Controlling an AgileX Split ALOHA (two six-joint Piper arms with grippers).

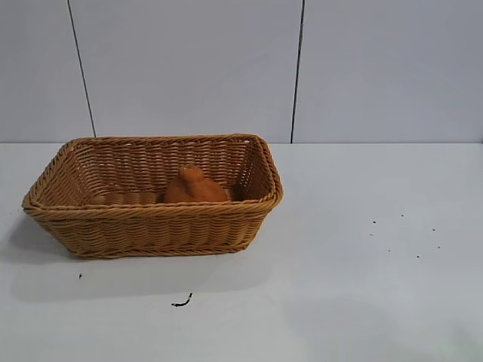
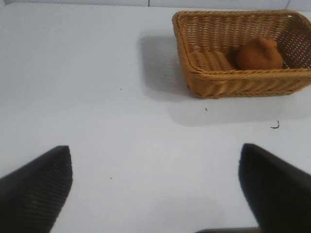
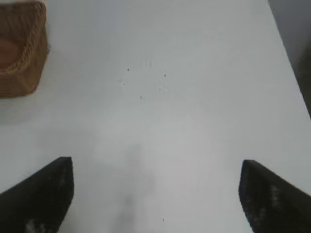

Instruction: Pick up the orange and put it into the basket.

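Wide white surface (image 1: 362, 286), bare apart from a few dark specks. Wicker basket (image 1: 151, 226) toward the left side, long axis across. Orange (image 1: 193, 187) already lying inside, near the middle. Right gripper (image 3: 155, 194) released and empty, basket off to its side; left gripper (image 2: 155, 189) likewise spread, facing the basket from well apart.

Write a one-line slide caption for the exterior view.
Orange resting inside the wicker basket on the white table.

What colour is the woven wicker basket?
Tan-brown rectangular woven wicker basket, seen best in the exterior view.
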